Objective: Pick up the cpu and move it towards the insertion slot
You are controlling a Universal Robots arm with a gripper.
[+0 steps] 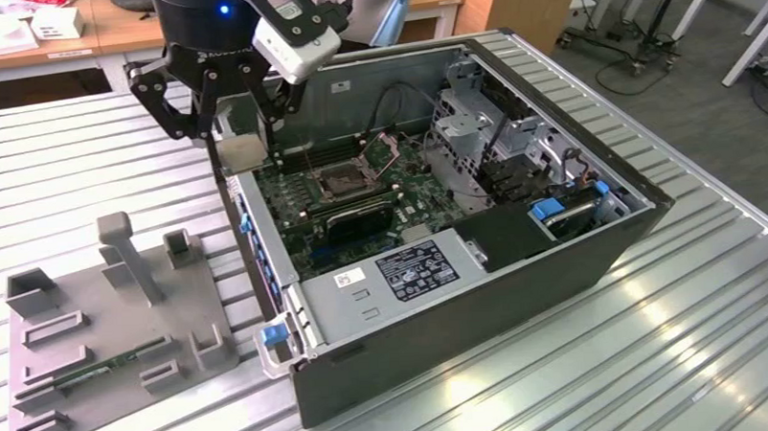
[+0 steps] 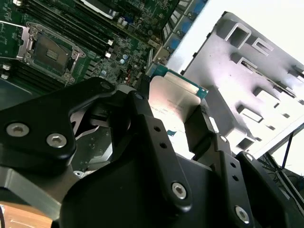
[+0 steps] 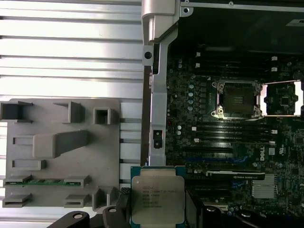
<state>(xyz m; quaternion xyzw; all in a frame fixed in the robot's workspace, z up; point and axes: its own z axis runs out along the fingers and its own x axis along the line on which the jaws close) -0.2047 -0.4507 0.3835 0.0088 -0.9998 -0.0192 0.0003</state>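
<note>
My gripper (image 1: 243, 136) is shut on the cpu (image 1: 243, 150), a flat square chip with a silver top and a teal-green rim. It hangs above the open computer case's wall, on the exterior view's left side of the case. In both wrist views the cpu (image 3: 156, 197) (image 2: 173, 100) sits clamped between the two black fingers (image 2: 202, 124). The insertion slot (image 1: 342, 180) (image 3: 236, 98) (image 2: 51, 48) is a square black socket in a silvery frame on the green motherboard. It lies inside the case, apart from the cpu, with its cover frame swung open beside it.
A grey fixture plate (image 1: 107, 311) (image 3: 57, 142) with upright posts lies on the slatted metal table and holds a green memory stick (image 1: 108, 365) (image 3: 45, 182). The case wall (image 3: 159, 95), the drive cage (image 1: 484, 145) and the power supply (image 1: 400, 277) surround the motherboard.
</note>
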